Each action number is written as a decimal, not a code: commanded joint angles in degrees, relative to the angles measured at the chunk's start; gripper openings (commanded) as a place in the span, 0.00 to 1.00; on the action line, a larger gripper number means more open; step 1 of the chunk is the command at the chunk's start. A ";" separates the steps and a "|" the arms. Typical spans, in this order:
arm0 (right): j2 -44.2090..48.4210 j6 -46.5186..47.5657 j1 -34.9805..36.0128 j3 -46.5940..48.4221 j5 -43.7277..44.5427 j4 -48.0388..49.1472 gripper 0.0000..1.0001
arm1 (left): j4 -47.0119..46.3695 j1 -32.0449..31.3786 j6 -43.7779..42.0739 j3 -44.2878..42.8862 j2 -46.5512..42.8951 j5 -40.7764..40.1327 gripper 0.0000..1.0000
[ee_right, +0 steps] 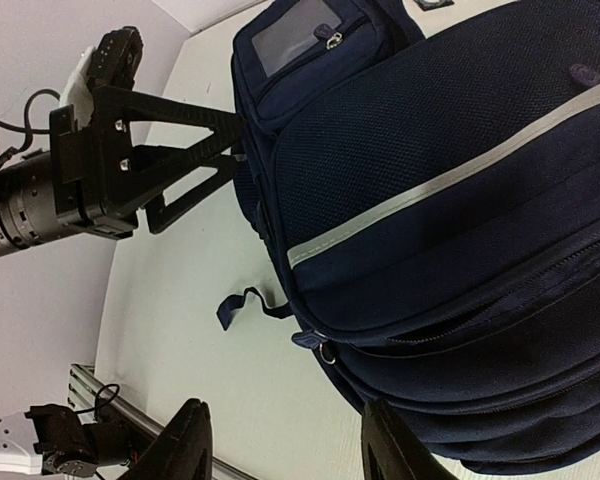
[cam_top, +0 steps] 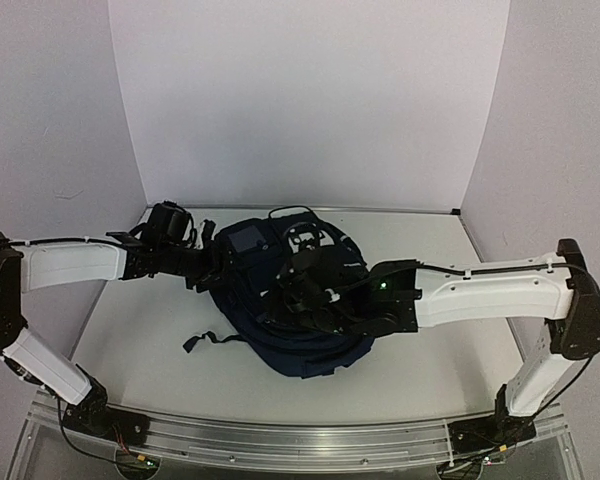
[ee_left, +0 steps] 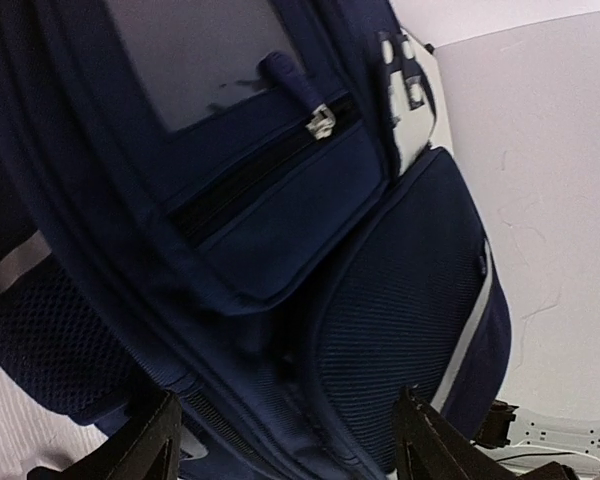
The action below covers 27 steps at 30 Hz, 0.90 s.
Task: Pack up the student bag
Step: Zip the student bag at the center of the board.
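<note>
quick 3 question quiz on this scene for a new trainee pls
1. True or false: the student bag hangs upright from the right gripper.
2. What colour is the bag's reflective stripe? A red, B silver-grey, C yellow.
3. Which gripper is at the end of the bag with the clear window pocket?
Key: 1 false, it lies on the table; 2 B; 3 the left gripper.
</note>
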State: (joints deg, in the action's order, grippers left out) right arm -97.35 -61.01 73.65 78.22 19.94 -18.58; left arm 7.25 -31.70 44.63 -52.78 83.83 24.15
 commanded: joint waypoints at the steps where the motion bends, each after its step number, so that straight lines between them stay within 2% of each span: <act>1: -4.47 -0.30 -0.07 4.83 -0.38 -0.29 0.49 | -1.71 0.18 4.34 3.50 -2.74 -4.20 0.71; 6: -8.05 -1.10 -0.09 6.87 -0.75 -0.31 0.48 | -6.86 0.48 6.79 6.48 -1.43 -4.35 0.64; 16: -10.16 -2.69 -0.08 6.42 0.42 -0.35 0.43 | -11.68 0.63 6.96 2.47 8.45 -1.38 0.55; 17: -10.03 -2.95 -0.07 6.05 0.64 -0.37 0.43 | -12.63 0.67 7.22 1.89 9.64 -0.41 0.50; 21: -8.35 -4.84 -0.09 3.92 2.34 -0.30 0.40 | -20.61 0.60 9.26 1.01 11.10 4.31 0.12; 24: -6.53 -6.54 -0.17 2.15 3.90 -0.32 0.40 | -27.83 0.00 9.83 1.95 9.27 5.92 0.00; 27: -4.45 -8.88 -0.17 -0.36 5.65 -0.33 0.42 | -30.58 -1.54 7.68 2.26 6.70 5.83 0.00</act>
State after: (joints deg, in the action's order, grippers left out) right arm -106.51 -66.17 73.63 80.41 21.17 -18.48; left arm -9.20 -31.31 53.97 -48.86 94.13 27.26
